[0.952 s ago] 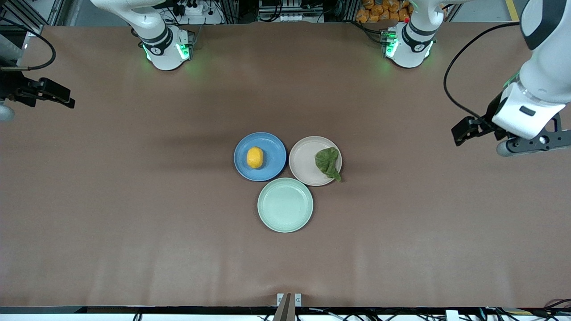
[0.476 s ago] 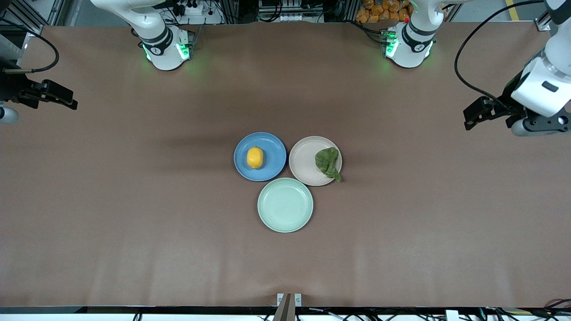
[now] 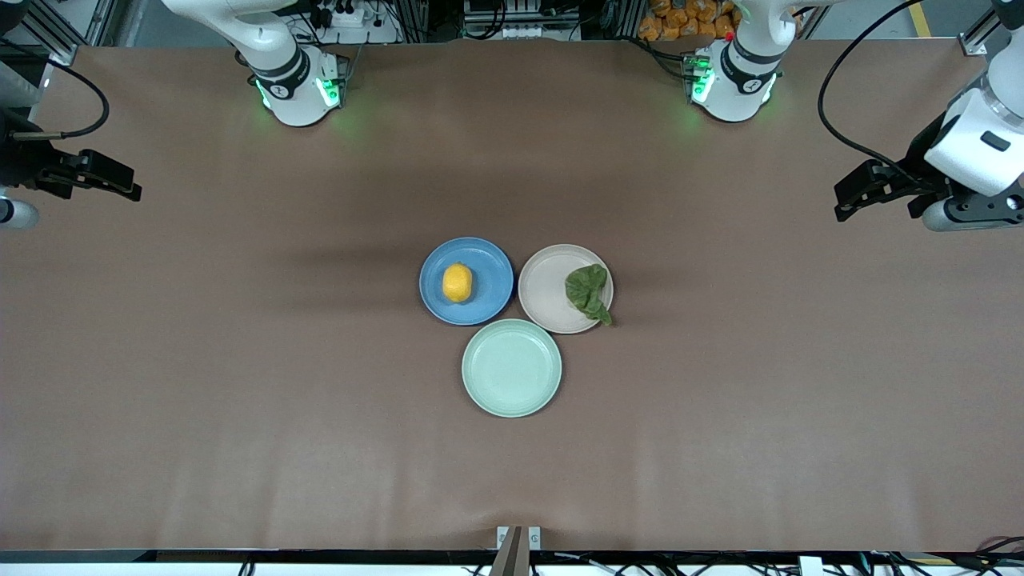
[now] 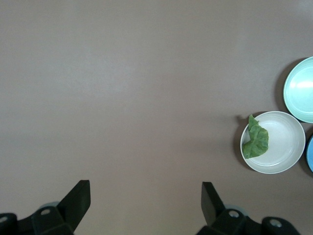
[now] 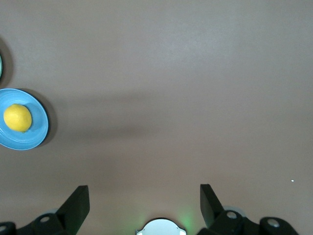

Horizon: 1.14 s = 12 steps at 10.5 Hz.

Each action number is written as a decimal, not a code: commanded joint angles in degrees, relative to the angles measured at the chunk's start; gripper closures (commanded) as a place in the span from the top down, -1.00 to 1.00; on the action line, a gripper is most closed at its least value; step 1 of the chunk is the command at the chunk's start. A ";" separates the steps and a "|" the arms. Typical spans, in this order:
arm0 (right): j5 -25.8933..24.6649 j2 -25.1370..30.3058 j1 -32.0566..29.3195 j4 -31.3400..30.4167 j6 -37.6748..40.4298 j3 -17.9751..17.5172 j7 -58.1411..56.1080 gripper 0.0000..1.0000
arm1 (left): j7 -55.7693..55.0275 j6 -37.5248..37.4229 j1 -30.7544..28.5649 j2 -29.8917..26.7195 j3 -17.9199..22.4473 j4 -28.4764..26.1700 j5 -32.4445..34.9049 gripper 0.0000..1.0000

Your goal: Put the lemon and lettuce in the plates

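The lemon lies in the blue plate at the table's middle; it also shows in the right wrist view on the blue plate. The lettuce lies in the beige-pink plate, at the rim toward the left arm's end, its tail over the edge; it also shows in the left wrist view on its plate. My left gripper is open and empty, high over the left arm's end of the table. My right gripper is open and empty over the right arm's end.
A pale mint-green plate with nothing in it sits nearer to the front camera, touching both other plates; its edge shows in the left wrist view. The arms' bases stand along the table's back edge.
My left gripper has risen and drawn away toward the left arm's end of the table. My right gripper has shifted slightly. The lemon, lettuce and plates have not moved.
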<state>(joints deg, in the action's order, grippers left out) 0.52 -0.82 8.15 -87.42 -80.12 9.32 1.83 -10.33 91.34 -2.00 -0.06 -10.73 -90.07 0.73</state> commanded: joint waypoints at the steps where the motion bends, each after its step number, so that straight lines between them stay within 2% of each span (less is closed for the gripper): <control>1: -0.87 -1.29 0.64 2.43 0.84 0.52 0.28 1.00 | 1.46 -0.37 -1.17 -0.91 -0.96 -0.46 -0.65 1.00; 12: -0.96 -1.29 -0.86 2.78 0.84 0.52 -0.33 1.00 | 2.07 -0.37 -1.25 -0.29 -0.44 1.82 1.99 1.00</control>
<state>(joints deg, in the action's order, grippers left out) 0.34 -1.32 7.86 -86.28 -80.13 10.11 1.83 -10.14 91.37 -3.02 0.05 -10.94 -88.76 1.32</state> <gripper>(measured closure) 0.000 0.000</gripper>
